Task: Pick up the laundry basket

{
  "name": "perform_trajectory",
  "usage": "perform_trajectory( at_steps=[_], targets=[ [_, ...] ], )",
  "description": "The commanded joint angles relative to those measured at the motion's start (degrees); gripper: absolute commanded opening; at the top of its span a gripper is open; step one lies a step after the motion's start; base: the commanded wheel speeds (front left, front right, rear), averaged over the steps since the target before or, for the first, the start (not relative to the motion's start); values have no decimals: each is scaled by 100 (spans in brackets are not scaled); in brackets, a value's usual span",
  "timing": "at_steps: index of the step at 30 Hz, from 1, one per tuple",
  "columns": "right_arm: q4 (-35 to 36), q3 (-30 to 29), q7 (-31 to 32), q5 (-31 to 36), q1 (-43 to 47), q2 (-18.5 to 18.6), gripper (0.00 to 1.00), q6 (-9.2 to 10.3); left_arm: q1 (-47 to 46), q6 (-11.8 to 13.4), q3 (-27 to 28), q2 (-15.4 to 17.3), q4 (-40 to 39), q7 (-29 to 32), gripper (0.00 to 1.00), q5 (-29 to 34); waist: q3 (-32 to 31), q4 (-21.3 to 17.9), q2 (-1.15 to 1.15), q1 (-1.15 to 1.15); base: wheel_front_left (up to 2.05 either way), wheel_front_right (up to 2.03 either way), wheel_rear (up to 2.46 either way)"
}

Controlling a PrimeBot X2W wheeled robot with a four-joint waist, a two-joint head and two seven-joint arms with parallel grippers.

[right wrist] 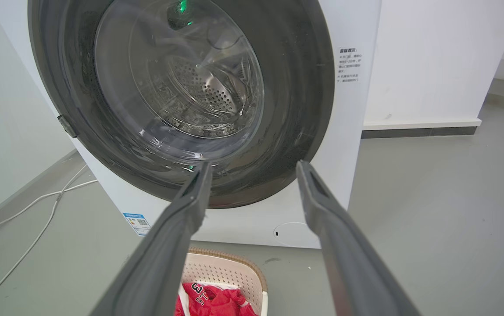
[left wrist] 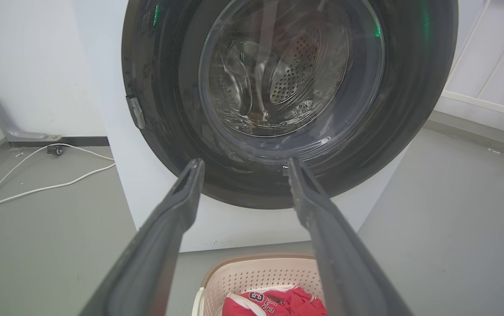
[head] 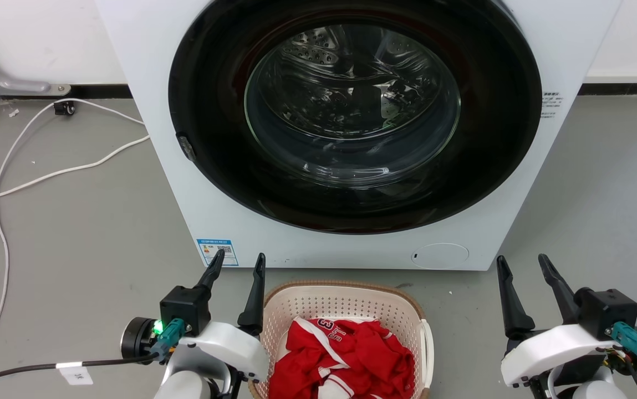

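The laundry basket (head: 346, 302), cream-white and perforated with a brown woven-look rim, stands on the floor just in front of the washer, at the bottom middle of the head view. A red garment (head: 346, 357) lies inside it. My left gripper (head: 239, 260) is open, raised beside the basket's left rim, holding nothing. To the basket's right, well apart from its white side handle (head: 425, 346), my right gripper (head: 521, 261) is open and empty. The basket (left wrist: 260, 274) lies low between the fingers in the left wrist view, and the basket (right wrist: 227, 272) shows at the bottom of the right wrist view.
A white front-loading washer (head: 185, 183) with a shut dark round door (head: 354, 111) stands straight ahead. White cables (head: 46, 177) trail over the grey floor at the left. Bare floor lies on both sides of the washer, with a wall behind.
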State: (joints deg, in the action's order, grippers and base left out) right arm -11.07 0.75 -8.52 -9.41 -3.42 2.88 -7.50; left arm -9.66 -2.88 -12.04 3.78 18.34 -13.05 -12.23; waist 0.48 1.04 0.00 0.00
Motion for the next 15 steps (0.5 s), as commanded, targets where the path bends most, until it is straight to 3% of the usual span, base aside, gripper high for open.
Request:
perform_trajectory(
  at_steps=[1,15],
  targets=[
    [43,18,-28,118,38,1,100,2,-77,-10,-4,-2,10,-54,100,121,0,1,0,0,0,0,0],
    [-7,46,-114,421,66,0,100,2,-88,-69,35,-63,221,-192,100,460,-24,-6,0,0,0,0,0]
  ],
)
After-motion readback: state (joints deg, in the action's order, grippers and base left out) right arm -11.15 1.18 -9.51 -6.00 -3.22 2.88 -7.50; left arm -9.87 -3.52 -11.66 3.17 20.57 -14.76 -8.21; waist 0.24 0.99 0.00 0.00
